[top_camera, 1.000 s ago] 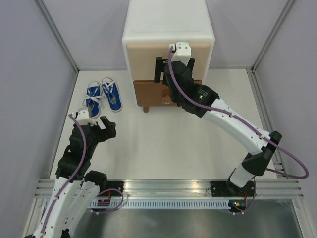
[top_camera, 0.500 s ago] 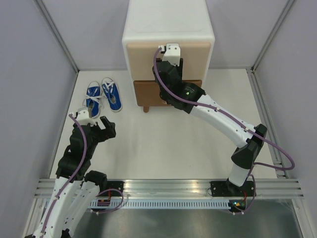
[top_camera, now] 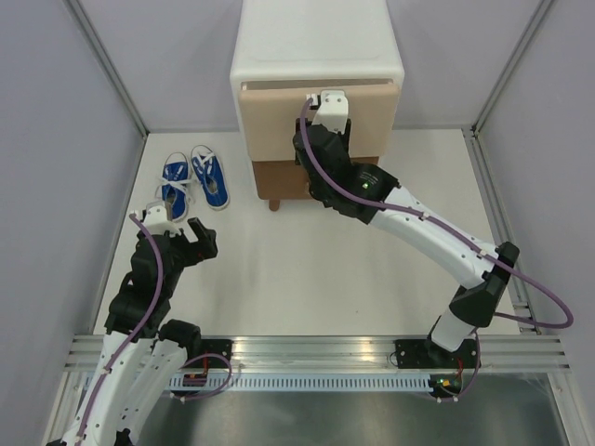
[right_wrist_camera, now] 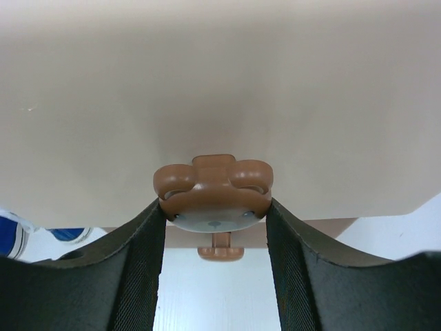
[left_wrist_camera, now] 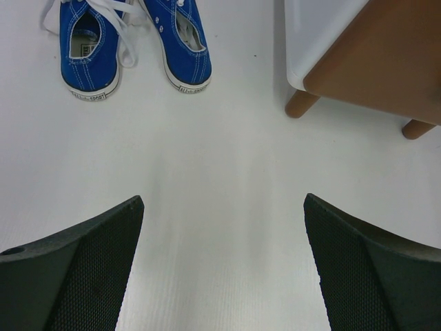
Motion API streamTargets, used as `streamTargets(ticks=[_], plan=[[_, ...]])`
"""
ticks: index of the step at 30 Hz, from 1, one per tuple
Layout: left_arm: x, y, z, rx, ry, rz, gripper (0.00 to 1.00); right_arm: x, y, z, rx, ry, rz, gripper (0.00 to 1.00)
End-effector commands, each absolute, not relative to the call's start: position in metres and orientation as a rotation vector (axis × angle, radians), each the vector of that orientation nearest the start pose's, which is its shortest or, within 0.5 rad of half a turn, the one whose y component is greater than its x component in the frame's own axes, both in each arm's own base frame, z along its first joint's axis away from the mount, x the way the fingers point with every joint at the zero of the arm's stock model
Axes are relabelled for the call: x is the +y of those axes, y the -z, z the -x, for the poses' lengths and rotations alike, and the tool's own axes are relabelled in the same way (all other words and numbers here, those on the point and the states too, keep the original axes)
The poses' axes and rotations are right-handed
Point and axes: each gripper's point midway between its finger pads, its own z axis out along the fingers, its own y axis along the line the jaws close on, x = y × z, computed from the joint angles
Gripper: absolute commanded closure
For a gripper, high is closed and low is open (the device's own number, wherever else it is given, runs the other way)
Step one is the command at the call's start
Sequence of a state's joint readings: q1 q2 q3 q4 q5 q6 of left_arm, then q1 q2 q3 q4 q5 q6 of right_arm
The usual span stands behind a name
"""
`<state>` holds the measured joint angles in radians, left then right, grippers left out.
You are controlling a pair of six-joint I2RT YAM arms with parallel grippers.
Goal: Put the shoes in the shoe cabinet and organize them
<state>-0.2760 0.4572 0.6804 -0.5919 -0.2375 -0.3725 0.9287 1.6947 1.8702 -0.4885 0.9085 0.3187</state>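
A: Since the right tool [right_wrist_camera: 215, 219] is pinching the knob [right_wrist_camera: 213, 187], it's going for the top drawer [top_camera: 279, 125], isn't it?

B: It's looking that way. Both fingers are pressing on the knob's sides. The drawer front is sitting a little proud of the cabinet [top_camera: 316, 37], with a dark gap showing along its top edge. I'm guessing it's opening the drawer so shoes can go in.

A: And where are the shoes lying?

B: The blue shoes [top_camera: 195, 177] are lying side by side on the surface [top_camera: 307, 269], left of the cabinet and well apart from that drawer. I'm not seeing any green ones from here.

A: What's the left tool [left_wrist_camera: 222, 207] doing?

B: It's hovering spread wide, holding nothing and facing the blue pair's heels, with bare surface between. It's probably waiting there because it's the nearer arm for picking them up.

A: And the lower drawer [top_camera: 279, 181]?

B: It's sitting under the top one, partly hidden by the arm. I can't tell whether it's fully in.
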Motion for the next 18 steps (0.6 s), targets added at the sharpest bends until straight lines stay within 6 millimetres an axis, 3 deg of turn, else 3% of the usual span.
streamTargets(ticks=[1, 10, 18], plan=[[-0.029, -0.224, -0.230, 1.879, 0.158, 0.243, 0.00, 0.262, -0.411, -0.337, 1.735, -0.087, -0.127, 0.89], [-0.028, -0.223, -0.231, 1.885, 0.151, 0.249, 0.00, 0.262, -0.405, -0.278, 1.759, -0.152, -0.102, 0.89], [-0.028, -0.222, -0.232, 1.887, 0.147, 0.254, 0.00, 0.271, -0.379, -0.230, 1.796, -0.153, -0.023, 0.89]])
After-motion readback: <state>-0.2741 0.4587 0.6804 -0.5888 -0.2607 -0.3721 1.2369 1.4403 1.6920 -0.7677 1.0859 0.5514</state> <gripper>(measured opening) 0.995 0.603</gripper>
